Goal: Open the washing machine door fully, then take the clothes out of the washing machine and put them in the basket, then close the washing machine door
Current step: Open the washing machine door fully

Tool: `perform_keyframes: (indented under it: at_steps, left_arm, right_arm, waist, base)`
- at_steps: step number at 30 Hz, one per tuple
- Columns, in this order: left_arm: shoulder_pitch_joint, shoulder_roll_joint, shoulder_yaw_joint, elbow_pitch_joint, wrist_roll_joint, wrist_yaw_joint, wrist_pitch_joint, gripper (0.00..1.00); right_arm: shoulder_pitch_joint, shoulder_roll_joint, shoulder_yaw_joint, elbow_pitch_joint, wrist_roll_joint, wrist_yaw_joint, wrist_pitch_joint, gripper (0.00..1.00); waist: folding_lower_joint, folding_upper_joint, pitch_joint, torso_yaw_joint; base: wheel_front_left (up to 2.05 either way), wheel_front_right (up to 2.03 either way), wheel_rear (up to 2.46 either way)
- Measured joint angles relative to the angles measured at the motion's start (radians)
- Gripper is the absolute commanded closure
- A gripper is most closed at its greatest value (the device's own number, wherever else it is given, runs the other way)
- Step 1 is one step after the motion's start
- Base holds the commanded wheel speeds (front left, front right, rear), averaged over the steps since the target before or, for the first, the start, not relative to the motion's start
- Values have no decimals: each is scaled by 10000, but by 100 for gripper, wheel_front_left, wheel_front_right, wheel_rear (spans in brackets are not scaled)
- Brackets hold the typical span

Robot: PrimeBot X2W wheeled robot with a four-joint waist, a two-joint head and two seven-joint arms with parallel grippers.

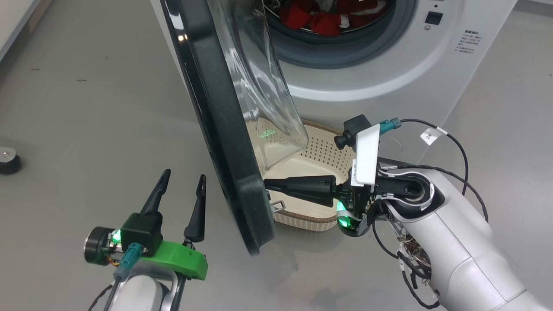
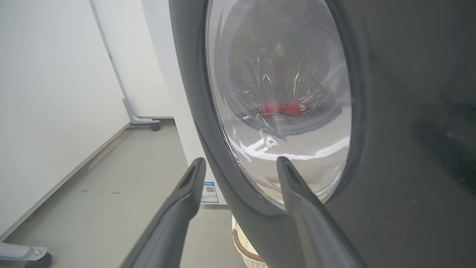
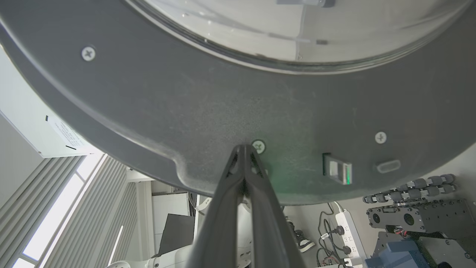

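Half open, the washing machine door (image 1: 224,129) looks rigid and hinge-bound, its glossy rim likely slippery, so the matte inner face suits pushing. The right gripper (image 1: 268,185), fingers together, touches that face near the free edge; the left gripper (image 1: 184,176) hovers spread outside the door.

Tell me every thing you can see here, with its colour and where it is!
washing machine: one, white, at the back
washing machine door: one, black rim with clear glass, partly open
clothes: several, mostly red, inside the machine
basket: one, cream with brown rim, on the floor before the machine
small round object: one, black, on the floor, far left
left gripper: one, dark fingers, open, outside the door
right gripper: one, dark fingers, shut, tips at the door's inner side
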Motion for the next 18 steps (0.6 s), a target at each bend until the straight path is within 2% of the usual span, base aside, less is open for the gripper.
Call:
perform_keyframes:
  at_steps: [10,17,18]
  left_arm:
    - [14,0,38,-98,0,38,0,0]
    - [31,0,35,-136,0,71,0,0]
    - [36,0,36,-142,0,71,0,0]
  right_arm:
    - [349,25,-330,-2,117,6,-765,100]
    - [892,46,-1565,-194,407,52,-1933,100]
    - [1010,40,-1795,-307,456,52,-2184,96]
  waist:
    - [0,0,2,-24]
    - [0,0,-26,-77]
    - [0,0,-40,-74]
  base:
    - [0,0,0]
    - [0,0,0]
    - [0,0,0]
